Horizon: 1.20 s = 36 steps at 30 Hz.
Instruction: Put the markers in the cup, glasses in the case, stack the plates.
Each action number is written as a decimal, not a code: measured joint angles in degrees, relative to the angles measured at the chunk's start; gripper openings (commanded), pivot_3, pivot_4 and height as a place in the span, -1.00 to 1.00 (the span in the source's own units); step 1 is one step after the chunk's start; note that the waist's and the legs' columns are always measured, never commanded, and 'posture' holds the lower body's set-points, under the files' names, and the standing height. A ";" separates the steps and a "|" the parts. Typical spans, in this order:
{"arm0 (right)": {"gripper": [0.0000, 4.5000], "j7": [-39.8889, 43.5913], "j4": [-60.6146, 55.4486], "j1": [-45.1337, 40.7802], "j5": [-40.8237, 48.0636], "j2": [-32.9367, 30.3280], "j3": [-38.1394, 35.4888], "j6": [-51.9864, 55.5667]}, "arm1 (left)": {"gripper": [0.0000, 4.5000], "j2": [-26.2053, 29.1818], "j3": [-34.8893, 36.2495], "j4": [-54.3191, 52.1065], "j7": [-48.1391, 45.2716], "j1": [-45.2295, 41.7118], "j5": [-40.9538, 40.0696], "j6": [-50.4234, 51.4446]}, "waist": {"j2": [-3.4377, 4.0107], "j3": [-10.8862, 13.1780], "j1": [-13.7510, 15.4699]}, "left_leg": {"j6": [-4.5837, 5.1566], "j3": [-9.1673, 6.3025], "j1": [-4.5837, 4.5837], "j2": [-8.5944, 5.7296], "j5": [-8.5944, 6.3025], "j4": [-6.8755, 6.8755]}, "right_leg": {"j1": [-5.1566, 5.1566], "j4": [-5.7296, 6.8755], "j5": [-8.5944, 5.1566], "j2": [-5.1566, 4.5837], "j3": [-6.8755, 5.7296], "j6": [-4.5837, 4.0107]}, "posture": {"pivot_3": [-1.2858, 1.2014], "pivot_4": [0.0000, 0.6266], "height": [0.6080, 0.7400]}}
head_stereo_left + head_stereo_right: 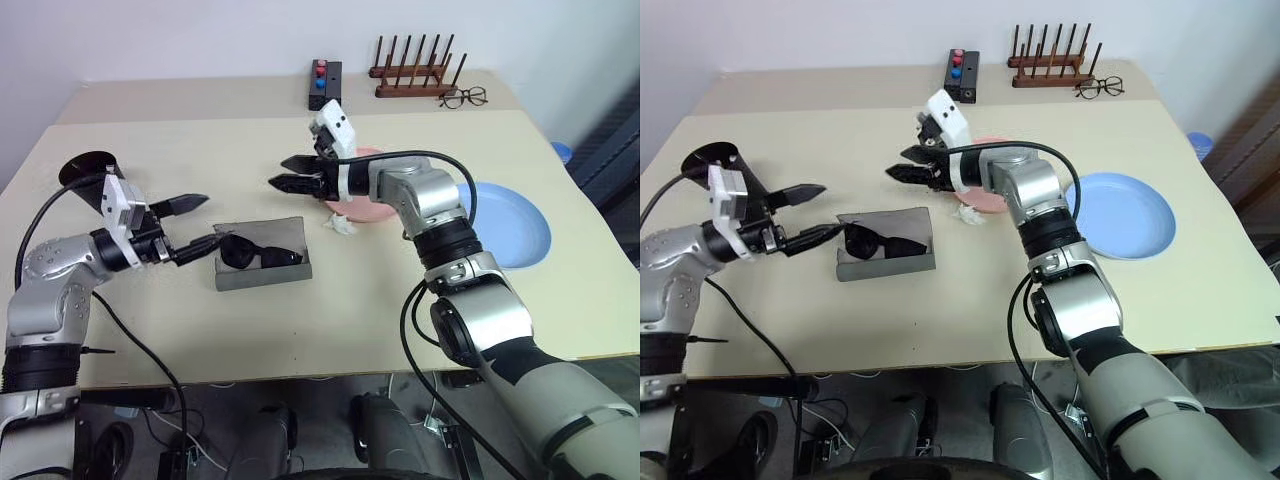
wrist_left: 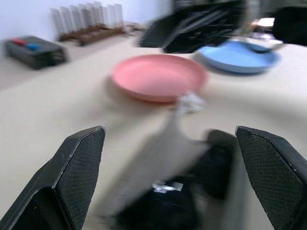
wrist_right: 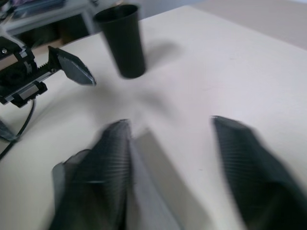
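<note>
The beige table (image 1: 300,310) carries the grey case (image 1: 262,268) near its middle, the glasses (image 1: 258,253) lying in it. Beyond the case to the right lies the pink plate (image 1: 365,208), with the blue plate (image 1: 515,225) further right. The black cup (image 1: 88,175) stands well left of the case.

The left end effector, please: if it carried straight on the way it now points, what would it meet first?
The left end effector points across the table over the sunglasses lying on the grey case and towards the right end effector, so it would probably meet that first. Depth is uncertain; it may pass just beside it.
</note>
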 measured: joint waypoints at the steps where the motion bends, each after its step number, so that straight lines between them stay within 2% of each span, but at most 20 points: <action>1: -0.67 -0.23 -1.77 1.15 0.59 -0.18 -0.45 0.70 | 1.00 -0.54 -0.13 1.28 0.88 -1.29 0.97 -0.93 | -0.01 0.00 0.08 | 0.00 -0.01 -0.01 0.00 0.00 0.00 | 0.00 0.00 0.00 0.01 0.00 0.00 | 0.03 -0.52 1.00; 2: -0.93 -0.59 -4.00 2.60 1.40 -0.54 -0.97 1.57 | 1.00 -1.18 -0.53 3.00 1.67 -2.88 2.27 -2.12 | -0.01 -0.01 0.14 | 0.00 -0.01 -0.02 -0.01 0.00 0.00 | 0.00 0.02 0.00 0.00 -0.01 0.00 | 0.03 -0.52 1.00; 6: -0.93 0.64 -15.78 10.33 4.30 -4.37 -1.88 2.58 | 1.00 -3.52 -2.33 9.92 3.37 -9.03 5.94 -6.16 | -0.03 -0.02 0.41 | 0.02 0.00 -0.06 -0.07 -0.01 0.07 | 0.01 0.00 0.01 -0.02 -0.02 0.03 | 0.03 -0.52 1.00; 7: -0.66 1.60 -19.46 12.59 6.71 -6.08 -2.59 5.09 | 1.00 -4.48 -2.67 12.83 3.48 -11.41 6.78 -7.21 | -0.03 -0.01 0.56 | 0.02 -0.01 -0.07 -0.07 0.00 0.08 | 0.01 0.00 0.02 -0.01 -0.03 0.04 | 0.03 -0.52 1.00; 9: -0.33 2.46 -24.71 15.48 10.32 -8.83 -4.18 9.66 | 1.00 -5.75 -3.05 17.95 3.44 -15.50 7.92 -8.89 | -0.04 -0.02 0.55 | 0.03 0.00 -0.07 -0.06 0.00 0.11 | 0.01 0.02 0.03 0.00 -0.03 0.05 | 0.03 -0.52 1.00; 15: 0.97 1.97 -36.87 22.30 17.08 -15.73 -8.55 16.75 | 1.00 -8.07 -5.20 32.21 -0.05 -23.93 10.85 -11.38 | -0.04 -0.02 0.07 | 0.03 -0.01 -0.05 -0.04 0.00 0.09 | -0.02 0.05 0.03 0.11 -0.02 0.05 | 0.03 -0.52 1.00; 22: 0.97 2.47 -45.99 29.65 19.75 -22.72 -9.42 15.75 | 1.00 -9.52 -7.14 47.03 -6.08 -33.44 13.86 -12.38 | -0.07 -0.01 0.07 | 0.08 0.03 -0.05 -0.09 -0.02 0.14 | 0.00 0.06 0.03 0.11 -0.01 0.07 | 0.03 -0.52 1.00; 26: 0.97 0.81 -46.44 30.35 20.86 -22.94 -9.41 16.01 | 1.00 -9.78 -8.43 53.16 -10.72 -35.78 16.43 -13.47 | -0.07 -0.01 0.05 | 0.08 0.03 -0.04 -0.08 -0.01 0.14 | -0.02 0.12 0.03 0.16 -0.01 0.07 | 0.03 -0.52 1.00; 32: 0.97 -1.57 -48.56 30.80 22.79 -22.79 -9.04 16.65 | 1.00 -10.13 -8.75 57.68 -8.75 -38.28 19.46 -17.04 | -0.09 -0.01 0.35 | 0.09 0.02 -0.05 -0.06 -0.01 0.16 | -0.01 0.13 0.03 0.11 -0.01 0.07 | 0.03 -0.52 1.00; 36: 1.00 -2.81 -48.66 31.17 23.49 -22.79 -8.96 16.95 | 0.20 -10.12 -8.59 58.43 -6.53 -38.94 20.08 -19.50 | -0.09 -0.01 0.38 | 0.09 0.02 -0.05 -0.06 0.00 0.17 | -0.01 0.13 0.03 0.11 -0.01 0.07 | 0.03 -0.52 1.00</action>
